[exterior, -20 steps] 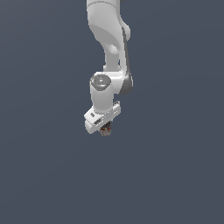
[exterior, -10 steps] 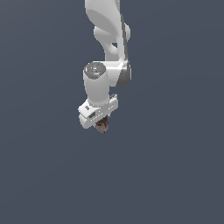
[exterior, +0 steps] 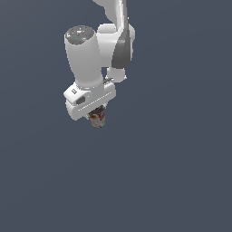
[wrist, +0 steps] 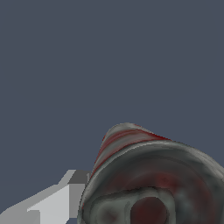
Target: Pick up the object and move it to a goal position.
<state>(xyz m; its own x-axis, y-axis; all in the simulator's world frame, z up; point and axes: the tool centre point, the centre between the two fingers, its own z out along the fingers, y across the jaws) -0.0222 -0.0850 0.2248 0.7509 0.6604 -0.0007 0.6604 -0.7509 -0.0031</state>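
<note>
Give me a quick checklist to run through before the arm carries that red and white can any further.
1. Small red-and-white cylindrical tin can sits under the white gripper: ok, it pokes out below the hand in the exterior view.
2. Can is off any surface: cannot tell, only plain grey background around it.
3. Finger contact on the can: cannot tell, one pale grey finger shows beside the can in the wrist view, the contact line is hidden.
4. Can upright in the grasp: cannot tell, too little of it shows.
5. Goal position visible: not ok, no marker in either view.
6. Nearby obstacles: ok, none seen.
</note>
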